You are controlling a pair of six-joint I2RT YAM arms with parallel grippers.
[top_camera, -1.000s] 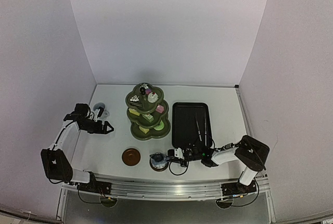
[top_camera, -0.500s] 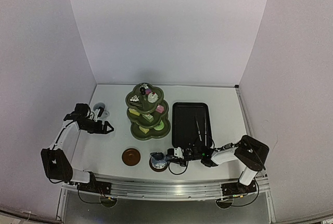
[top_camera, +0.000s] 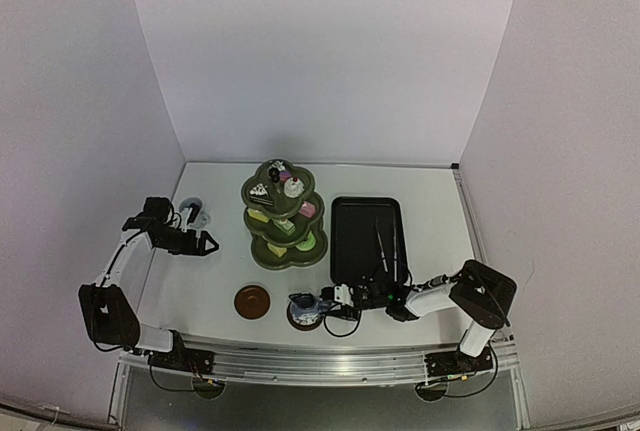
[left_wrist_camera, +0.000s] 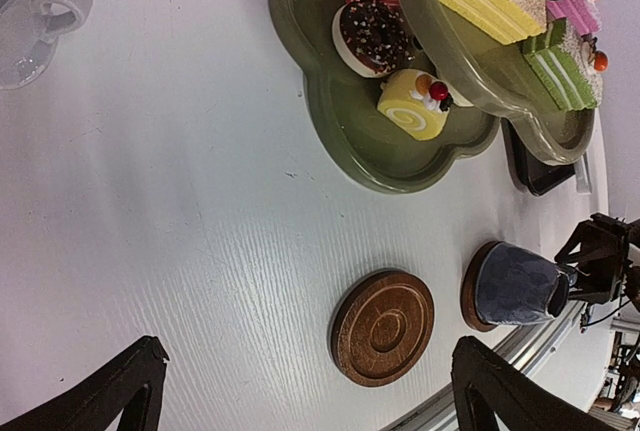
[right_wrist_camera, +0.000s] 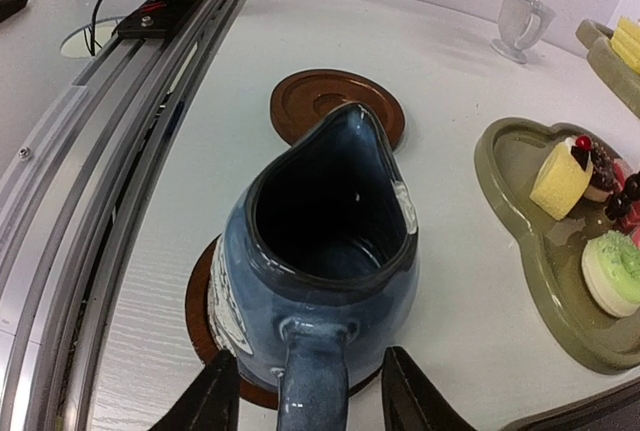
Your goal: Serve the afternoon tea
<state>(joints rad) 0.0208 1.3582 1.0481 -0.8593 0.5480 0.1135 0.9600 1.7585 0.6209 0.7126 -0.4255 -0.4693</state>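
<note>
- The right gripper [right_wrist_camera: 312, 361] sits at the bottom centre of the right wrist view. Its two fingers [right_wrist_camera: 215, 396] stand apart, one on each side of the handle of the small dark-blue pot [right_wrist_camera: 320, 241]. A gap shows between each finger and the handle, so nothing is clamped.
- The pot stands upright on a brown coaster [right_wrist_camera: 200, 316], its spout pointing toward the top of that frame. In the overhead view the pair lies at lower centre, near the front edge of the white table [top_camera: 200, 286].
- A second coaster [right_wrist_camera: 335, 101] lies bare just beyond the spout. In the overhead view it is left of the pot and apart from it.
- The left gripper [top_camera: 205, 244] is at the left of the overhead view. Its fingers [left_wrist_camera: 120, 386] are spread wide in the bottom corners of the left wrist view, with table and part of the bare coaster between them.
- The white mug [top_camera: 193, 213] stands upright near the left gripper, just above it in the overhead frame, and shows in the upper left corner of the left wrist view.
- The olive-green three-tier stand [top_camera: 285, 216] rises in the middle of the overhead view, with small colourful cakes [left_wrist_camera: 415, 106] on its tiers. On the lowest tier a yellow roll and a chocolate-topped round lie side by side.
- A black tray [top_camera: 355, 226] lies just right of the stand, with thin metal tongs [top_camera: 388, 241] resting inside it toward its right side.
</note>
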